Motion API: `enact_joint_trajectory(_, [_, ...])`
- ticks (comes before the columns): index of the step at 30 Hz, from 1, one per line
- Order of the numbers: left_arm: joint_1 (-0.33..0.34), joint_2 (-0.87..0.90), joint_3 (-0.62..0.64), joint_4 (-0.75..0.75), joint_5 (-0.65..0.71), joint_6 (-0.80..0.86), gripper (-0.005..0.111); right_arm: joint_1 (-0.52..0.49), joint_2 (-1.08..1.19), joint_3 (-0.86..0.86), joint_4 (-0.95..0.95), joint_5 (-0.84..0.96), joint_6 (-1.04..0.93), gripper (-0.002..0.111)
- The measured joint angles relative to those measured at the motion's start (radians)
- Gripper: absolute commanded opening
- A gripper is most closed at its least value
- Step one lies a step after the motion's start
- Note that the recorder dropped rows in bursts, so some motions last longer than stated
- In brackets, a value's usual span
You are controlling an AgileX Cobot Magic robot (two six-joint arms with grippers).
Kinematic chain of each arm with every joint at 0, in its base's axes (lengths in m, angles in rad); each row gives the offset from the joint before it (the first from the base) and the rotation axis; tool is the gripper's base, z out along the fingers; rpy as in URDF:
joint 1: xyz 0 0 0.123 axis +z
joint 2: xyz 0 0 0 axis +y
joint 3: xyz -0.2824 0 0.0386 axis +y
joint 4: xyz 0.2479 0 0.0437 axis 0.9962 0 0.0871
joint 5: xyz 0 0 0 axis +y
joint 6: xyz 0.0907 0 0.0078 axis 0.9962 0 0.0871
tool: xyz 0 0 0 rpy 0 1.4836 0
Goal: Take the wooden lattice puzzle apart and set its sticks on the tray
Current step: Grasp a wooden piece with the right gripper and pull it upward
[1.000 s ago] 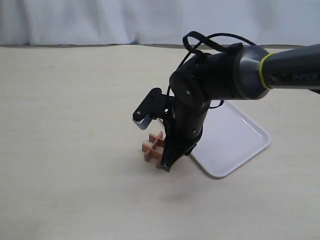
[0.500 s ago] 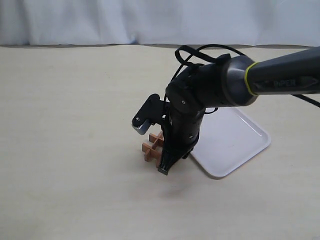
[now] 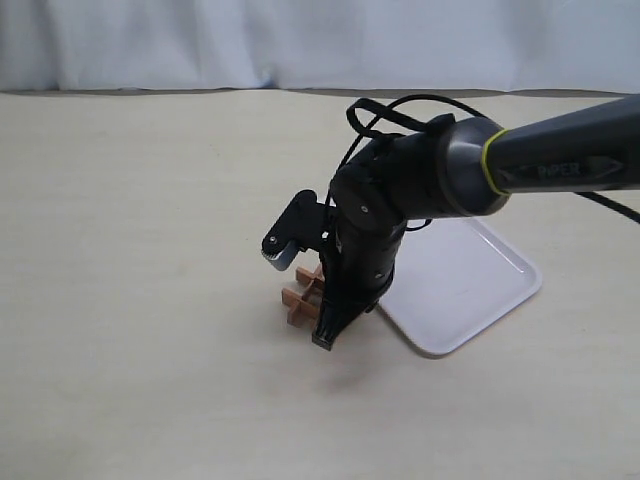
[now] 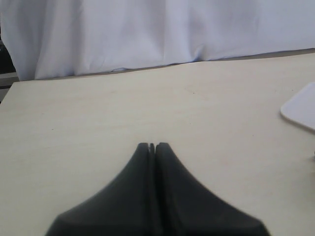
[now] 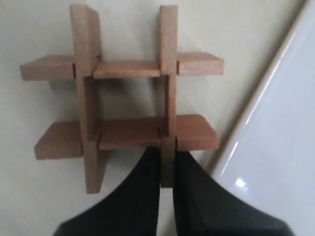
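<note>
Pinching the near end of one stick [image 5: 168, 98], the right gripper [image 5: 167, 162] was narrowed onto it, probably so that bar could be slid out of the puzzle [image 5: 125, 105]. The puzzle sat whole on the table [image 3: 150, 250], just left of the tray [image 3: 500, 270], which made for a short carry. The left gripper [image 4: 152, 146] hung closed and empty, clear of the work.
</note>
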Motion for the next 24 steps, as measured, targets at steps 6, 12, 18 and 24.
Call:
enact_joint_trajectory(6, [0.0, 0.0, 0.0, 0.0, 0.0, 0.0, 0.0, 0.0, -0.009, 0.0, 0.0, 0.025, 0.002, 0.004])
enact_joint_trajectory(12, [0.0, 0.0, 0.0, 0.0, 0.0, 0.0, 0.0, 0.0, -0.068, 0.0, 0.0, 0.026, 0.002, 0.004])
enact_joint_trajectory(18, [0.0, 0.0, 0.0, 0.0, 0.0, 0.0, 0.0, 0.0, -0.119, 0.0, 0.0, 0.044, 0.002, 0.004])
enact_joint_trajectory(24, [0.0, 0.0, 0.0, 0.0, 0.0, 0.0, 0.0, 0.0, -0.156, 0.0, 0.0, 0.052, 0.002, 0.004])
